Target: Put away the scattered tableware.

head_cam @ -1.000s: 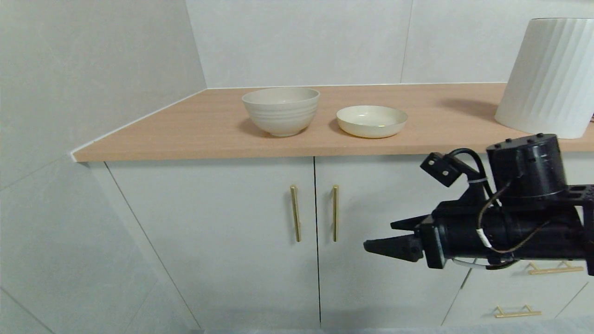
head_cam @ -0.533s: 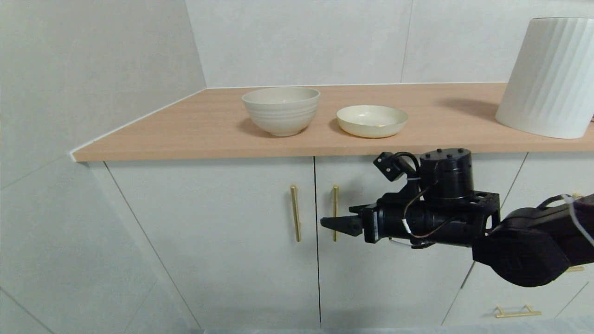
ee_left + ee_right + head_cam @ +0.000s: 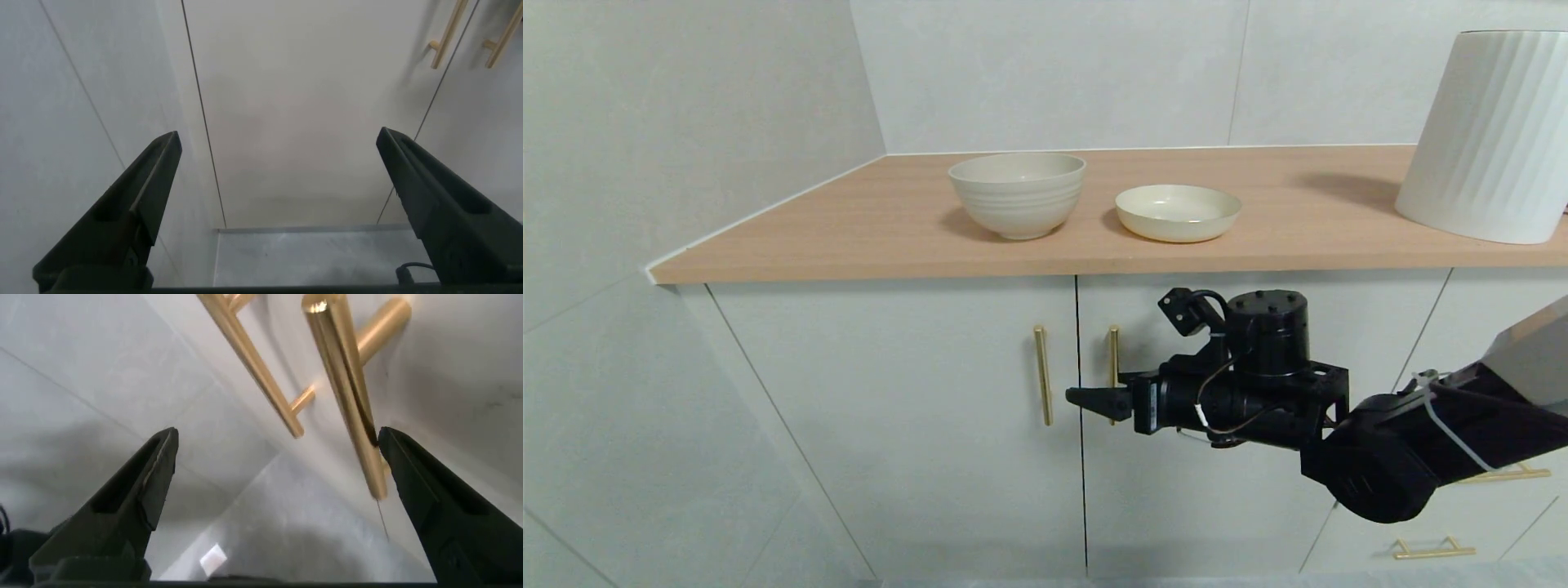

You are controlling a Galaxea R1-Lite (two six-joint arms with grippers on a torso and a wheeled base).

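On the light wooden tabletop (image 3: 849,233) a deep cream ribbed ceramic bowl (image 3: 1017,194) stands upright, toward the left end & nearer the front edge than the back wall. A shallow pale-yellow round dish (image 3: 1178,211) sits just beside it on the right, not touching, approx. the same depth from the front edge. A tall white ribbed cone-shaped shade (image 3: 1486,135) stands well apart from both, toward the tabletop's right end. Below the tabletop two pale grey cabinet doors (image 3: 915,425) meet at a vertical seam, each w/ a slim vertical brass bar: the left-door handle (image 3: 1043,376) & the right-door handle (image 3: 1112,371) flank that seam. The black right hand (image 3: 1086,398) is held level in front of the doors at handle height, its tips over the seam btwn the two handles in the head view. Its fingers are spread wide & hold nothing; the wrist view shows one brass bar btwn them, close to one finger, contact unclear. The left hand (image 3: 278,155) is low, facing the cabinet front where it meets the floor, fingers wide apart & empty.
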